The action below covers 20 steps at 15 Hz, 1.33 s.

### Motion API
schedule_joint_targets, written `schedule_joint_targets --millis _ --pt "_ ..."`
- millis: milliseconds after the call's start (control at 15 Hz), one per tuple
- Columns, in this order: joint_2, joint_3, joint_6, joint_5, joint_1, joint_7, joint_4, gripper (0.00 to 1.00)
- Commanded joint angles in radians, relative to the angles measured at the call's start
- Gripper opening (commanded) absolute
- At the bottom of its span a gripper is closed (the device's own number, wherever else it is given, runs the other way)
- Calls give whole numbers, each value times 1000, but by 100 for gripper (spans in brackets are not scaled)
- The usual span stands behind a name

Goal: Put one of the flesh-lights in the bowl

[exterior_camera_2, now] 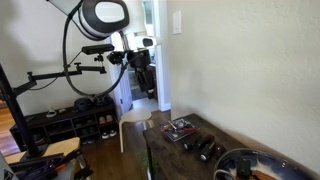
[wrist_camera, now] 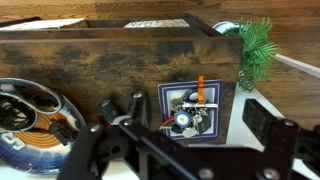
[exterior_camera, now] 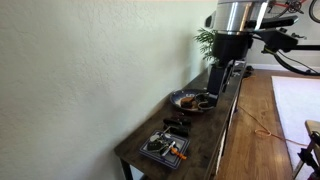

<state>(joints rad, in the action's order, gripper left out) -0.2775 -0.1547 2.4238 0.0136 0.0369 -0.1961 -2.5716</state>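
The bowl (wrist_camera: 14, 132) is wide, dark and glossy-rimmed, with items inside. It sits on the long dark wooden table and shows in both exterior views (exterior_camera: 188, 100) (exterior_camera_2: 252, 160). The small black flashlights (wrist_camera: 122, 106) lie on the table between the bowl and a tray, and show in both exterior views (exterior_camera: 176, 124) (exterior_camera_2: 208, 150). My gripper (wrist_camera: 190, 150) is open and empty, high above the table. It also shows in both exterior views (exterior_camera: 224, 76) (exterior_camera_2: 143, 82).
A rectangular tray (wrist_camera: 170, 95) (exterior_camera: 165, 149) (exterior_camera_2: 181, 129) holds keys, small clutter and an orange-tipped item (wrist_camera: 200, 90). A green plant (wrist_camera: 256, 48) (exterior_camera: 205, 40) stands at one table end. The wall runs along the table's back edge. A shoe rack (exterior_camera_2: 70, 125) stands on the floor.
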Motion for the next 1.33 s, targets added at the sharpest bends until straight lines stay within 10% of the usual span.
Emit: schedule_joint_targets --millis 0,1267 --pt "23 19 -6 -11 11 3 22 100" --pt "352 99 195 -132 -21 20 178 100"
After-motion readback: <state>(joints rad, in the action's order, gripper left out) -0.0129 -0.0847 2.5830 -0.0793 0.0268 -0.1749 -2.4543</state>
